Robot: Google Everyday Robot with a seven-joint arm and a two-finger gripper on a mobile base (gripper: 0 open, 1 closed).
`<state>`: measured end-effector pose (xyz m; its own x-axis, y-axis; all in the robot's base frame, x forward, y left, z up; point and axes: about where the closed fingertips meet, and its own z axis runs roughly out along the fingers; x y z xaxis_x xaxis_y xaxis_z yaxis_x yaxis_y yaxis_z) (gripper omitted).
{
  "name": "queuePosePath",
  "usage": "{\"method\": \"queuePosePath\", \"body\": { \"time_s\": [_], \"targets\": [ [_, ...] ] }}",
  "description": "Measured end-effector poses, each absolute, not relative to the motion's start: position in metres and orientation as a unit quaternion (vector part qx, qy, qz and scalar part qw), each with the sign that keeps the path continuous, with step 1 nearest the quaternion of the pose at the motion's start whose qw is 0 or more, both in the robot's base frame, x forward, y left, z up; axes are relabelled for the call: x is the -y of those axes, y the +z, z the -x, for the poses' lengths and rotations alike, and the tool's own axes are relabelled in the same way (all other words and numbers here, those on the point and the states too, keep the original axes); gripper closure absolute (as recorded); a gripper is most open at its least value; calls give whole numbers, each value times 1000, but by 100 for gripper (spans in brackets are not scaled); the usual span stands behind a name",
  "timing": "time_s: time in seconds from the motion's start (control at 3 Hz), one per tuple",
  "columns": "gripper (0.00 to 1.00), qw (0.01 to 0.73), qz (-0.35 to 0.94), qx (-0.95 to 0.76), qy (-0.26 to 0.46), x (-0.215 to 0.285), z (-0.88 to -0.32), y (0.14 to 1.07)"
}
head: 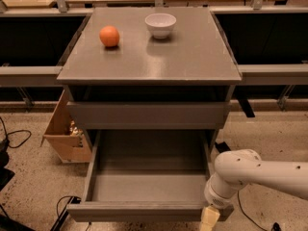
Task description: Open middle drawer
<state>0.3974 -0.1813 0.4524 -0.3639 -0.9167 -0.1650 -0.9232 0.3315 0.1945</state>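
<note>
The middle drawer (149, 186) is pulled far out of the grey cabinet, showing its bare grey box interior. Its flat front panel (139, 211) lies near the bottom edge of the view. The taller top drawer front (147, 114) sits above it, a little ajar. The lowest front is hidden under the open drawer. My gripper (210, 218) is at the right end of the middle drawer's front panel, at the bottom of the view. The white arm (260, 172) reaches in from the right.
An orange (109, 36) and a white bowl (160, 24) stand on the cabinet top (192, 57). A cardboard box (65, 138) sits on the floor left of the cabinet. Cables (14, 138) lie on the floor at left. Dark shelving flanks the cabinet.
</note>
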Motion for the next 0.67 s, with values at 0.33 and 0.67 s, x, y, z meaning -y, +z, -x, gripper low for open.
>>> {"method": "queuePosePath", "body": {
  "time_s": [0.33,0.67],
  "targets": [
    [0,23,554,-825,108,193,-375,493],
    [0,28,563,-823,66,204,-360,565]
  ]
}}
